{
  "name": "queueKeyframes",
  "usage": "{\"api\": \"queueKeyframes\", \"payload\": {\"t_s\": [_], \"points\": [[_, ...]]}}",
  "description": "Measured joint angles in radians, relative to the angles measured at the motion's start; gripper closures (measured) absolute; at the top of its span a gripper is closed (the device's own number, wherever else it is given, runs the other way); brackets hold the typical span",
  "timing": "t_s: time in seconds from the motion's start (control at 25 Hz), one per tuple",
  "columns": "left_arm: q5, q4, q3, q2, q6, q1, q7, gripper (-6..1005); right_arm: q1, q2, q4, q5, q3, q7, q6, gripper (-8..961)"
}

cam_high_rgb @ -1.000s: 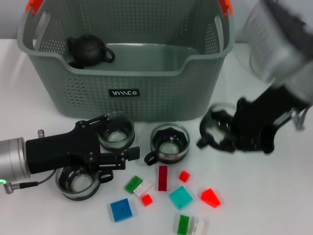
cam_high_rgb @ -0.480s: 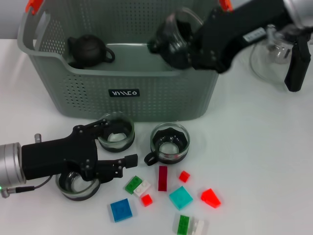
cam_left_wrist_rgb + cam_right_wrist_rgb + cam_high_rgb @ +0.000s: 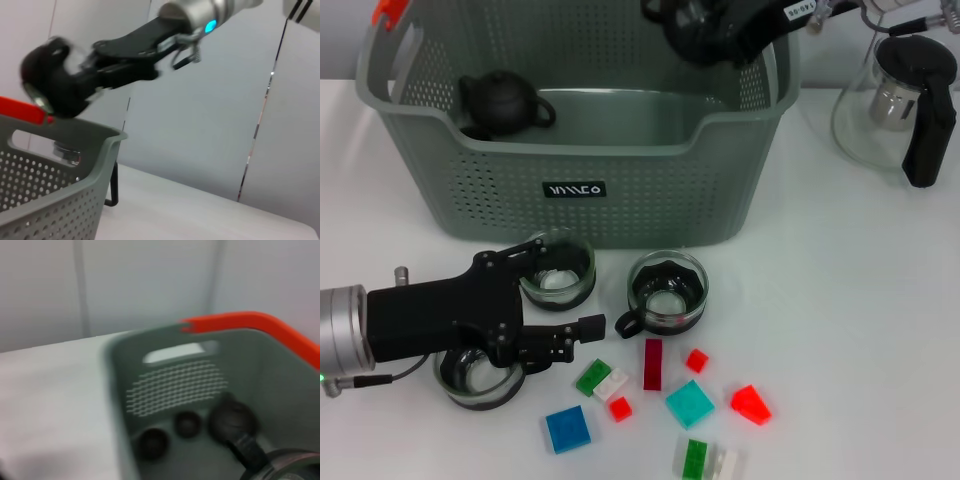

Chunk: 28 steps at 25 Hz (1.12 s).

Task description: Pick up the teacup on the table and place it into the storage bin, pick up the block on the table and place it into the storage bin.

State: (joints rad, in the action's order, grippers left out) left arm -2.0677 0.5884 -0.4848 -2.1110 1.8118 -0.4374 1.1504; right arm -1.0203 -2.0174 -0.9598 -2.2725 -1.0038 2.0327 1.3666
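Teacup (image 3: pixel 692 30): clear glass, dark-lined; over bin (image 3: pixel 620 200)

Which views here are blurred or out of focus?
Head view: sharp, except the right gripper holding a teacup over the bin. Left wrist view: that gripper smeared. Right wrist view: soft throughout, bin hazy.
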Motion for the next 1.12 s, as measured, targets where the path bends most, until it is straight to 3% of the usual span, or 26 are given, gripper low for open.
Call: {"api": "queueKeyframes", "payload": {"t_s": [0.2, 0.68, 1.12], "points": [[0.0, 0.0, 0.0, 0.0, 0.008, -0.005, -0.005, 82, -0.036, 0.014, 0.166, -0.017, -0.01, -0.011, -0.171, 899], [-0.001, -0.001, 0.0, 0.001, 0.012, -0.009, -0.019, 84, -0.075, -0.039, 0.312, -0.052, -0.122, -0.006, -0.431, 900], [-0.001, -0.001, 0.003, 0.004, 0.012, -0.009, -0.027, 85, -0.109, -0.059, 0.391, -0.053, -0.17, -0.009, -0.565, 899]]}}
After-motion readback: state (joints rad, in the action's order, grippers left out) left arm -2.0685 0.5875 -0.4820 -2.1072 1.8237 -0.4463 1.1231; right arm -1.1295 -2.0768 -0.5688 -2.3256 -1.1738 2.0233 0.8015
